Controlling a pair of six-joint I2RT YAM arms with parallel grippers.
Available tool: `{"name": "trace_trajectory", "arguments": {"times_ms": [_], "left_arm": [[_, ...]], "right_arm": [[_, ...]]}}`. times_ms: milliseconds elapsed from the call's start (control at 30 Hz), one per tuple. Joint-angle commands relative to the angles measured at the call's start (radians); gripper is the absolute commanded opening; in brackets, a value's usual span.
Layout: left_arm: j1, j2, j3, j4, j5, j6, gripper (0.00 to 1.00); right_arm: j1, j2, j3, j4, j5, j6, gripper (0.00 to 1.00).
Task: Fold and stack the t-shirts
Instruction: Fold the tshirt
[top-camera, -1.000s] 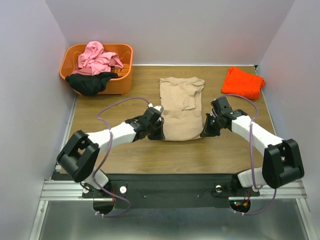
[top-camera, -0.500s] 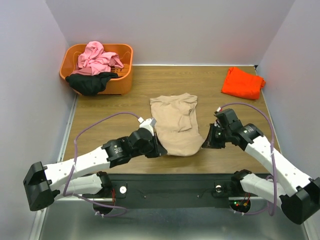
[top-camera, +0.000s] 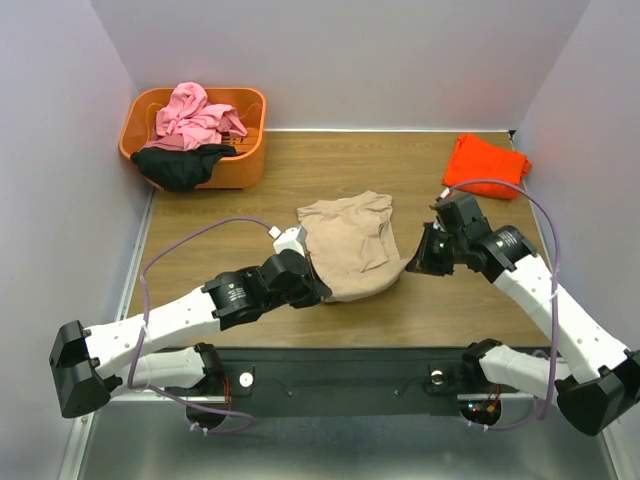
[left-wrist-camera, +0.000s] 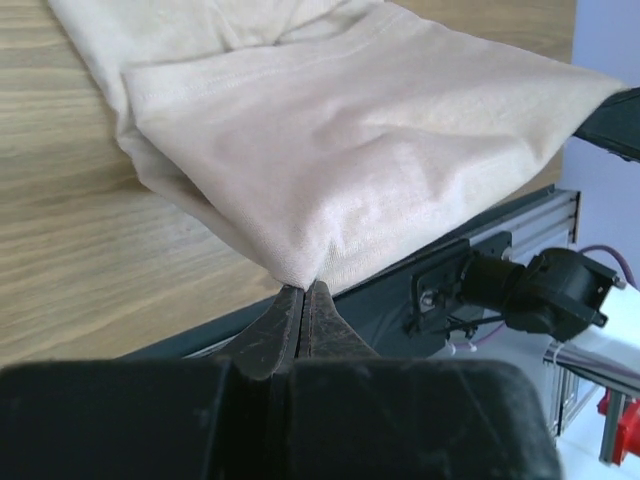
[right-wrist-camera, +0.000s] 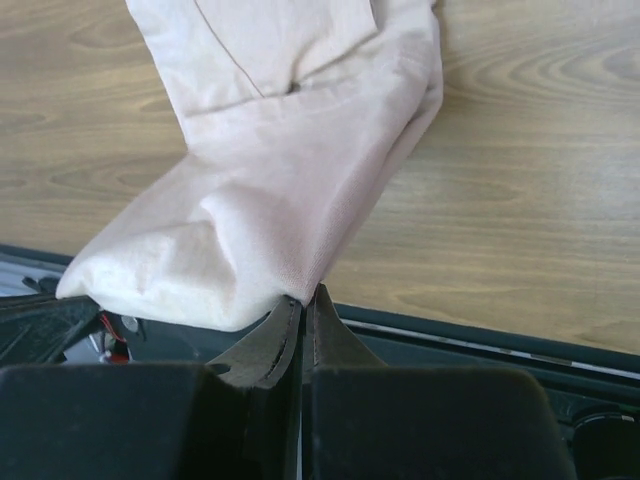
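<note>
tan soft cloth t-shirt lies mid-surface, its long axis running from near edge to far edge. its near hem is held off the brown wooden surface. left jaws are clamped on the near-left corner, right jaws on the near-right corner. the cloth extends away from both, so the fold likely goes toward the far edge. orange plastic basket, far-left corner, holds a crumpled pink t-shirt and a black t-shirt draped over its rim. folded orange-red t-shirt sits at the far-right corner.

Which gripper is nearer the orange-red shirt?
Right. The right gripper grips the tan shirt at its right corner, just this side of the orange-red shirt; the left gripper grips its left corner, farther off.
</note>
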Motion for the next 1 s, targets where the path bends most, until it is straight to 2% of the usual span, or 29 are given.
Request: {"name": "trace_trajectory", "arguments": {"times_ms": [0,167,367,967], "left_arm": [[0.061,0.013,0.048,0.018,-0.027,0.033,0.0],[0.189,0.066,0.076,0.056,0.05,0.113,0.0],[0.289,0.136,0.137,0.079,0.108,0.197,0.0],[0.444,0.348,0.26,0.141,0.225,0.289,0.0]], "right_arm": [[0.008,0.063,0.086,0.034,0.112,0.0,0.0],[0.008,0.148,0.167,0.052,0.189,-0.011,0.0],[0.007,0.252,0.264,0.081,0.26,-0.04,0.01],[-0.001,0.485,0.441,0.147,0.363,-0.118,0.0]]}}
